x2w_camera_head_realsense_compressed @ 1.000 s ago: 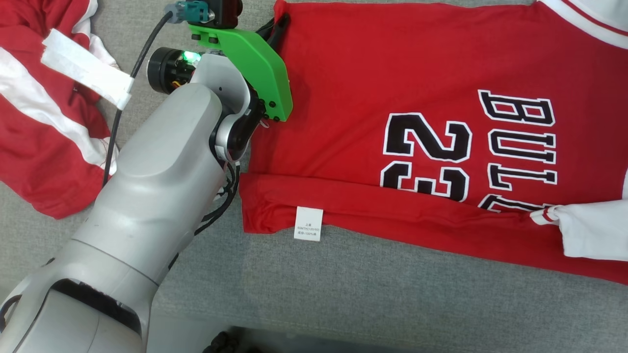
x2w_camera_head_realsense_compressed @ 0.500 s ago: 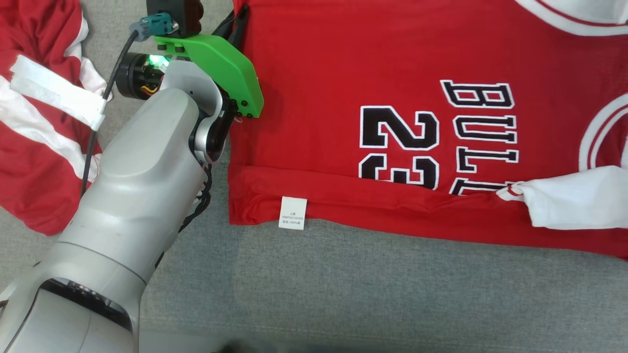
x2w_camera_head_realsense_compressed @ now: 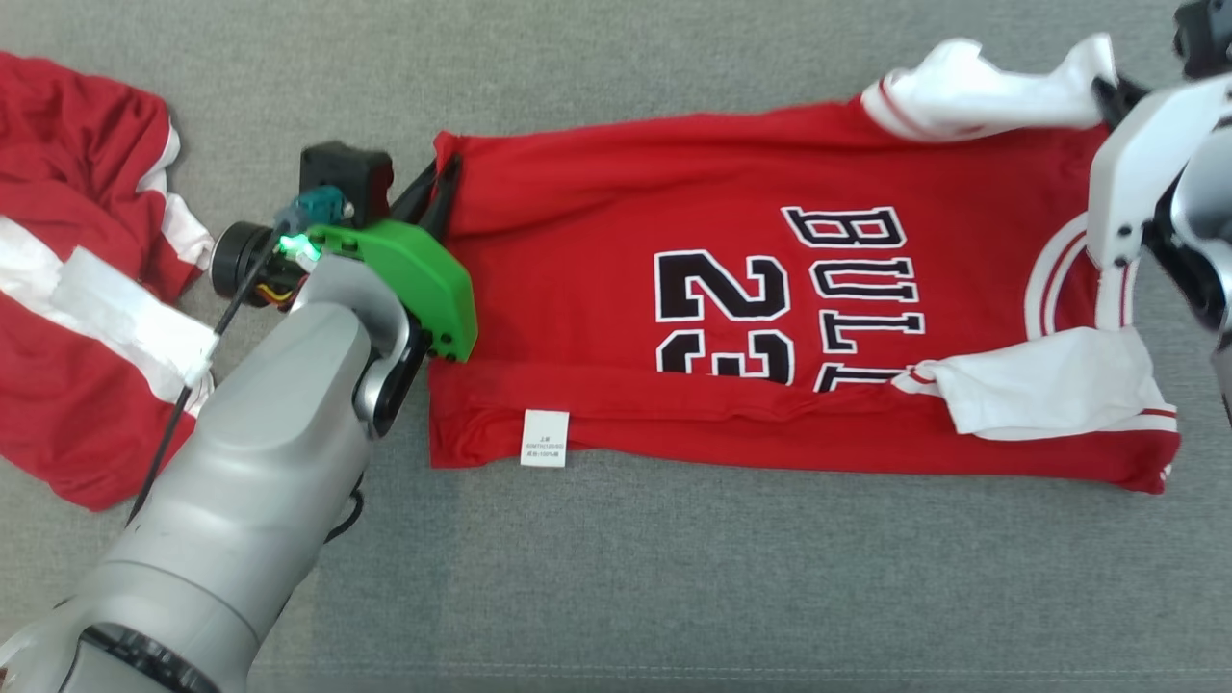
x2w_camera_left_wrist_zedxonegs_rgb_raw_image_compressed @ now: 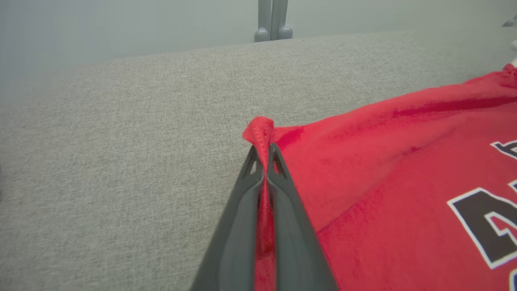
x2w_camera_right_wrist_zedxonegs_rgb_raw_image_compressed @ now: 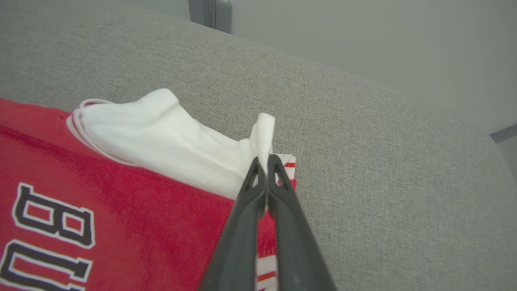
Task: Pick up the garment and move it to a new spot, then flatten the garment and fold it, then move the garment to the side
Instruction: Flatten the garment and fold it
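The garment is a red jersey with white sleeves and black "BULLS 23" lettering, spread lengthwise on the grey cushion with its near edge folded over. My left gripper is shut on the jersey's far hem corner, red cloth pinched between the fingers. My right gripper is shut on the far white sleeve, whose tip sticks up between the fingers in the right wrist view. The other white sleeve lies folded onto the jersey's near side.
A second red and white garment lies crumpled at the left, beside my left forearm. The grey cushion has bare room in front of the jersey. A white care label shows at the near hem.
The head camera has pulled back and now shows the whole jersey and the right arm. The left gripper still holds the hem corner; whether the jersey itself shifted is unclear.
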You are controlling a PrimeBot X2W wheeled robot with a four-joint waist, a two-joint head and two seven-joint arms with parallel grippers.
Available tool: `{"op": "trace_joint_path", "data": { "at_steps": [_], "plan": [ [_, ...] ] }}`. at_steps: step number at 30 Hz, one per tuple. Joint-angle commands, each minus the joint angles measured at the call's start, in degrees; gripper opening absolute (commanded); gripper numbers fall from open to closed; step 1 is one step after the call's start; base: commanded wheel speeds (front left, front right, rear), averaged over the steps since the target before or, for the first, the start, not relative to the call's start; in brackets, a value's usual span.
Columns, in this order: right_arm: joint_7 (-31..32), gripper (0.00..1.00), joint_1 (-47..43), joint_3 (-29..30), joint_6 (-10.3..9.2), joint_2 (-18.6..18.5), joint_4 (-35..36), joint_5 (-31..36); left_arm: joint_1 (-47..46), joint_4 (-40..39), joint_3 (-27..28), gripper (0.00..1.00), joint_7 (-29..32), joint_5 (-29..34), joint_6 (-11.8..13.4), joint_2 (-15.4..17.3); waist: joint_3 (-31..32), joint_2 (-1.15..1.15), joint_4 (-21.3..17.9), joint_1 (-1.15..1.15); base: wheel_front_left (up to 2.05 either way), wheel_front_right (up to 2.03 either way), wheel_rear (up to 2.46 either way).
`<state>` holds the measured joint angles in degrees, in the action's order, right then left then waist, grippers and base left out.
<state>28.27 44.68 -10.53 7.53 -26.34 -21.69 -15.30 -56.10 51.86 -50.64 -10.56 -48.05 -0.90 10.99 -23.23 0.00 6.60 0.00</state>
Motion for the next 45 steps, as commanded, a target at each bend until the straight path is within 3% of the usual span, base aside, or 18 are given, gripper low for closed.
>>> {"op": "trace_joint_path", "data": {
  "at_steps": [1, 8, 14, 17, 18, 19, 20, 27, 32, 38, 45],
  "plan": [
    [0.43, 0.00, -2.46, -0.48, -0.08, -0.62, 1.81, -1.26, 1.28, -0.20, -0.71, 0.00, -1.37, 1.50, -0.39, 1.19, 3.30, 0.00, -2.25, 0.00, 0.00, 0.00, 0.00],
    [1.18, 0.00, -12.32, 0.07, -0.08, -1.26, 10.79, -4.22, 4.80, -4.39, -2.60, 0.00, -4.61, 7.66, -1.51, 4.81, 6.05, 0.00, -3.98, 0.00, 0.00, 0.00, 0.00],
    [2.00, 0.00, -19.78, 2.15, -0.08, -0.40, 16.47, -5.74, 10.90, -13.47, 1.63, 0.00, -4.61, 13.42, 0.88, 7.86, 7.09, 0.00, -4.53, 0.00, 0.00, 0.00, 0.00],
    [2.58, 0.00, -22.89, 2.17, -0.08, 0.12, 18.27, -7.31, 13.92, -15.82, 3.54, 0.00, -4.62, 15.39, 0.88, 8.34, 7.32, 0.00, -4.70, 0.00, 0.00, 0.00, 0.00],
    [2.61, 0.09, -23.67, 2.11, -0.08, 0.20, 18.95, -7.53, 14.94, -16.20, 4.09, 0.27, -4.61, 15.88, 0.56, 8.43, 7.44, 0.00, -4.76, 0.00, 0.00, 0.00, 0.00],
    [2.84, 1.00, -24.43, 2.30, -0.08, 0.44, 19.28, -7.83, 15.71, -16.44, 4.60, 0.94, -4.61, 16.37, 0.44, 8.42, 7.51, 0.00, -4.78, 0.00, 0.00, 0.00, 0.00],
    [2.92, 1.00, -25.44, 2.17, -0.08, 0.43, 19.77, -7.75, 16.70, -16.31, 5.38, 1.00, -4.62, 16.64, 0.47, 8.21, 7.63, 0.00, -4.79, 0.00, 0.00, 0.00, 0.00],
    [4.93, 1.00, -30.77, 1.93, -0.08, 0.04, 23.59, -8.64, 21.66, -17.46, 12.48, 1.00, -4.62, 17.05, 0.46, 6.65, 8.66, 0.00, -4.71, 0.00, 0.00, 0.00, 0.00],
    [4.35, 1.00, -33.03, 5.40, -0.07, 1.30, 25.94, -8.03, 27.35, -23.69, 23.37, 1.00, -4.63, 16.89, 0.30, 4.64, 9.70, 0.00, -4.69, 0.00, 0.00, 0.00, 0.00],
    [5.20, 1.00, -32.69, 10.01, -0.07, 4.55, 25.75, -6.04, 35.94, -33.46, 37.36, 1.00, -4.63, 20.74, -2.22, -0.48, 11.06, 0.00, -4.53, 0.00, 0.00, 0.00, 0.00],
    [7.48, 1.00, -30.61, 14.01, -0.04, 8.09, 21.61, -4.31, 43.00, -37.84, 45.53, 1.00, -4.63, 25.43, -5.28, -5.71, 11.95, 0.00, -3.06, 0.00, 0.00, 0.00, 0.00]
  ]
}}
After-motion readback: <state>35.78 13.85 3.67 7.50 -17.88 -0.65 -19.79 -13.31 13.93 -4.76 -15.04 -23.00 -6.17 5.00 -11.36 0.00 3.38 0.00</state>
